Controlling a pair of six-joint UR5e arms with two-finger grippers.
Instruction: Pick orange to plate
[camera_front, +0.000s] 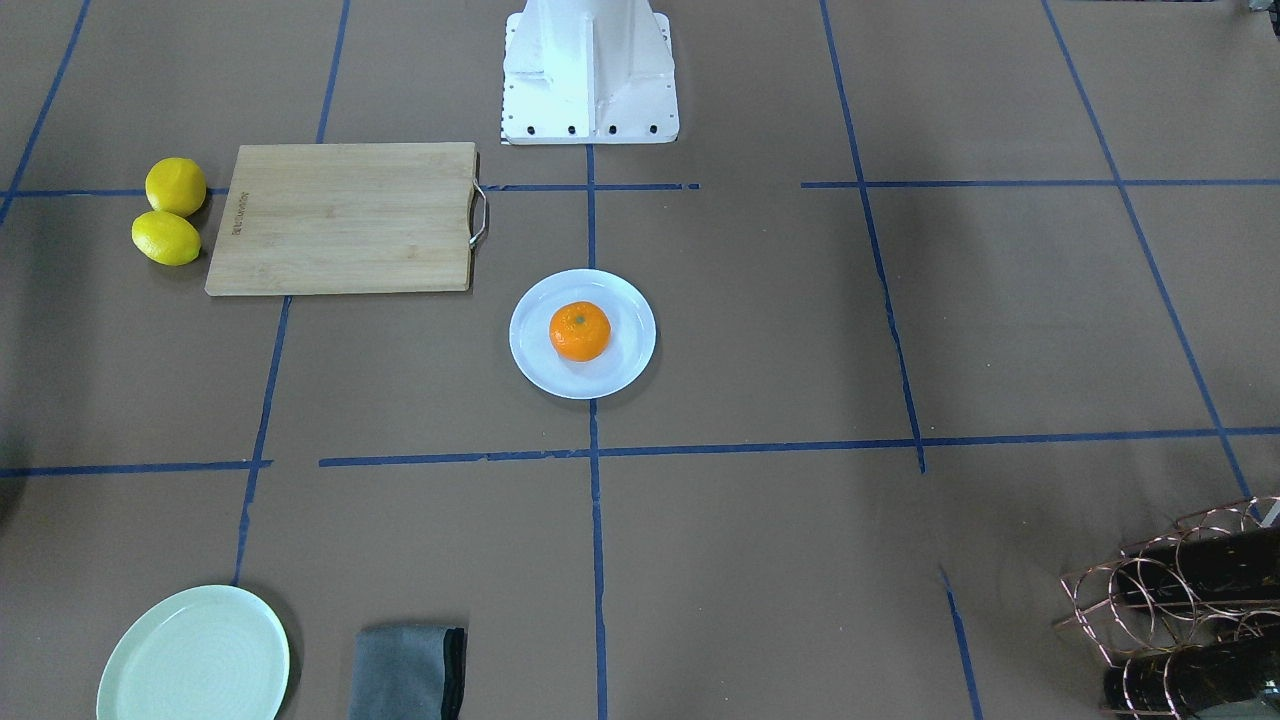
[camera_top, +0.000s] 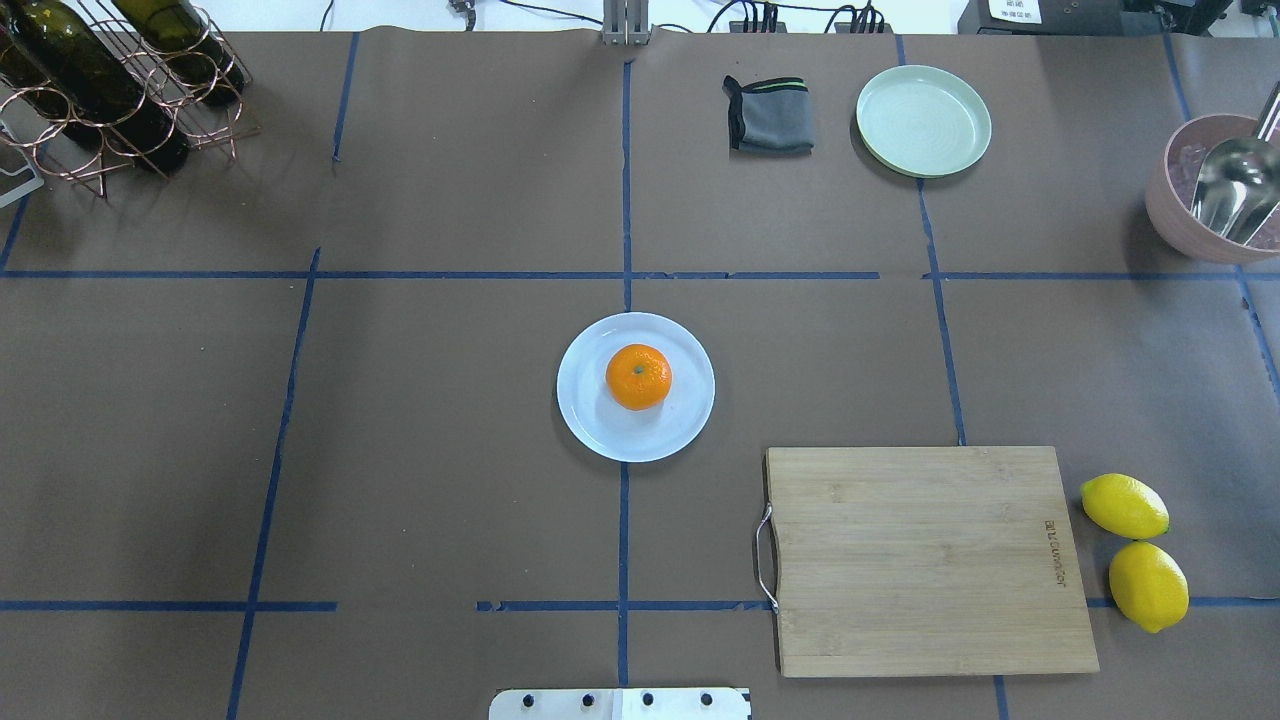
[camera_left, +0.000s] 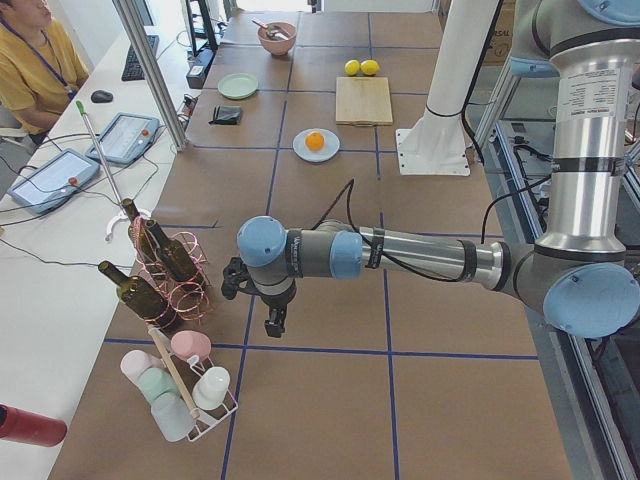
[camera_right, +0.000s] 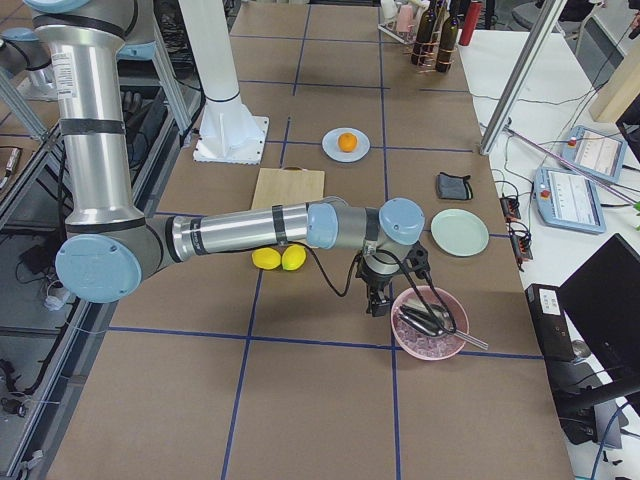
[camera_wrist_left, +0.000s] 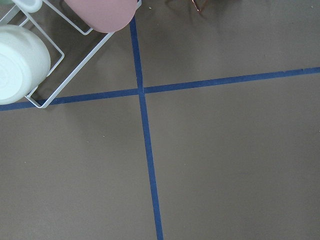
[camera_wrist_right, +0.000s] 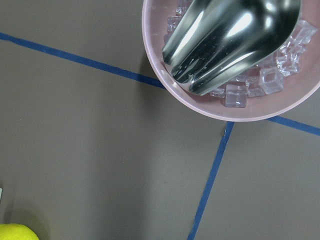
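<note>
Orange sits on the white plate, a little off centre, stem dot up. From how things lie, we judge the placing done.

Handling, as we judge it: a light fruit, firm but with some give. The dimpled peel should offer grip. Being round, it may roll on the smooth plate if nudged. If it had to be taken again, we would close across its widest girth from above, gently, so as not to bruise it.

Left pincer hangs over bare tabletop near the bottle rack, well apart from the plate. Right pincer hovers just beside the pink bowl. Both show only in the side views, so we cannot tell whether either is released or clenched.

Containers: the pink bowl holds clear ice cubes and a metal scoop. The copper rack holds dark bottles lying on their sides.
</note>
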